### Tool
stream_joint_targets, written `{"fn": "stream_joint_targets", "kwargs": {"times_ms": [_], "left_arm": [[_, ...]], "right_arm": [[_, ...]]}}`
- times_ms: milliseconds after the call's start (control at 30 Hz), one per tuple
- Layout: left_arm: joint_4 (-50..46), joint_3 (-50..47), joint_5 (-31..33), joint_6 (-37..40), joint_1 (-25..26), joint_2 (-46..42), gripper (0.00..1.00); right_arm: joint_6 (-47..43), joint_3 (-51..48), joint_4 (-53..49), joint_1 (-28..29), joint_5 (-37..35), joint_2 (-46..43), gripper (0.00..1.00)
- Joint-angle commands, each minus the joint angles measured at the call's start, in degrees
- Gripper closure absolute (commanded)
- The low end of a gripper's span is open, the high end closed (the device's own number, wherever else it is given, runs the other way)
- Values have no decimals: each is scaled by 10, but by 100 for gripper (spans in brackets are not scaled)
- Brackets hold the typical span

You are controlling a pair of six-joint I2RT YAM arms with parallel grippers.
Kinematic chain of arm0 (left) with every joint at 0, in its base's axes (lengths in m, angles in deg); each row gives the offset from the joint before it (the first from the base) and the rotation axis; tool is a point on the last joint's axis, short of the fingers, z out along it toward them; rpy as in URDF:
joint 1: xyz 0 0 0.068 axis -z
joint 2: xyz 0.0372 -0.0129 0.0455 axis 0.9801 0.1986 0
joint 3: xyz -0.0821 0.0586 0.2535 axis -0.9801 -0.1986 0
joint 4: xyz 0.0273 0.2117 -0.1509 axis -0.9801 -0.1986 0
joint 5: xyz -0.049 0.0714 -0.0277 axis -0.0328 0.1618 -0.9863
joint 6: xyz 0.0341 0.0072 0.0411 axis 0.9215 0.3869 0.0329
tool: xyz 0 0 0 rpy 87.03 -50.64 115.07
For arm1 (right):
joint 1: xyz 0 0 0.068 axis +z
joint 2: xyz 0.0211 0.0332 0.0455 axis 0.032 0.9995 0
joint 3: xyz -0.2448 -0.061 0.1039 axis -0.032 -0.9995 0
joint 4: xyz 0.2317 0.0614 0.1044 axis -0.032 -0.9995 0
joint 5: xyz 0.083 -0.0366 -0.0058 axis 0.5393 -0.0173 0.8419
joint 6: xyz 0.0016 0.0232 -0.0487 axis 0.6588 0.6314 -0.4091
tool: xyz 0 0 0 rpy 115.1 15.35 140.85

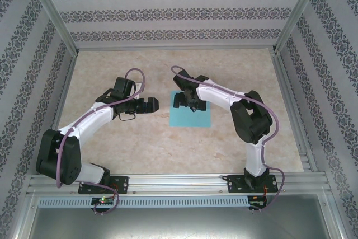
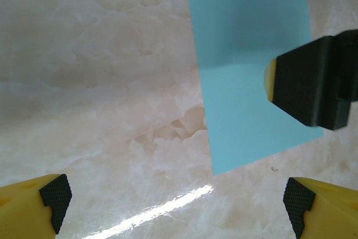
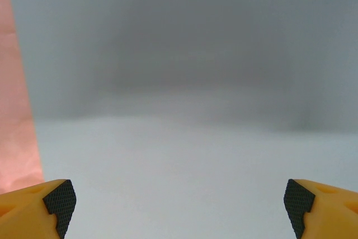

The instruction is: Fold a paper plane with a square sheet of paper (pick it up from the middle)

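Note:
The square sheet of paper is turquoise-blue and lies flat and unfolded on the marble-patterned table, just right of centre. My right gripper hovers over the sheet's far-left part, open and pointing almost straight down. In the right wrist view the sheet looks pale grey up close, with nothing between the spread fingertips. My left gripper is open over bare table just left of the sheet. In the left wrist view the sheet lies ahead to the right, with a right finger above it. The paper plane is out of view.
The table is walled on three sides by patterned panels, with metal rails along its edges. Both arm bases are bolted to the near rail. A strip of table shows at the left of the right wrist view.

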Motion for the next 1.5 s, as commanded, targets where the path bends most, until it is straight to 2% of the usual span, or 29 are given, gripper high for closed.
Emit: {"fn": "stream_joint_targets", "kwargs": {"times_ms": [0,533,1100,1300,1467], "left_arm": [[3,-5,-19,-10,-5,1,0],[9,-5,-25,-10,-5,17,0],[25,-16,-31,-17,-5,37,0],[26,-13,-35,-18,-5,43,0],[29,-14,-37,-20,-5,47,0]], "right_arm": [[-15,22,-12,-8,-19,36,3],[-33,46,-14,-6,-31,90,7],[-46,-9,32,3,-27,97,13],[-56,-7,34,4,-33,79,19],[-63,-7,40,5,-32,63,30]]}}
